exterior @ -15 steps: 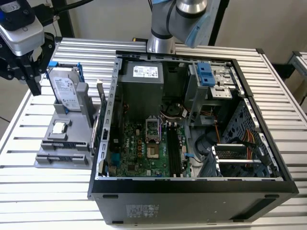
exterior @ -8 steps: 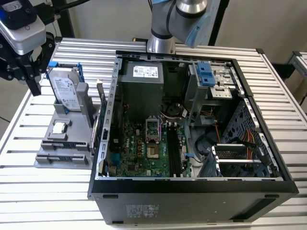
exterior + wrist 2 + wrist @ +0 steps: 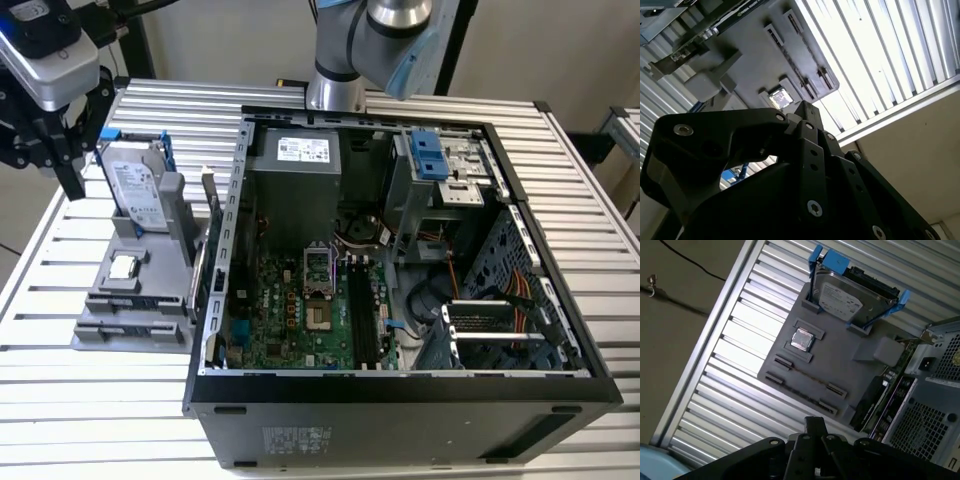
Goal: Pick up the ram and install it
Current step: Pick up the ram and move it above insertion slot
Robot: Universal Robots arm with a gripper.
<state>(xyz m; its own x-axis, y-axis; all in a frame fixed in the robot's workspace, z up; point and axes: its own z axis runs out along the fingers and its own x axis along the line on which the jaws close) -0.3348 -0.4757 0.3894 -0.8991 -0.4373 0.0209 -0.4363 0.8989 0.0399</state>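
My gripper (image 3: 55, 160) hangs at the exterior view's left, above the table's edge and just beside the grey parts holder (image 3: 130, 295). Its black linkage (image 3: 790, 180) fills the near part of both wrist views. The ram is in view, standing in the holder. The holder's long clip slots (image 3: 805, 382) look filled in the first wrist view. A narrow dark shape (image 3: 72, 180) reaches down from the gripper; I cannot tell what it is. The open computer case (image 3: 215, 330) lies to the exterior view's right, with the green motherboard (image 3: 295, 310) and its black memory slots (image 3: 362, 315).
On the holder stand a silver hard drive in a blue bracket (image 3: 135, 190) and a small square chip (image 3: 123, 266). An expansion card (image 3: 205, 250) stands on edge between holder and case. The slatted metal table (image 3: 60, 400) carries it all; the arm's base (image 3: 335, 90) rises behind the case.
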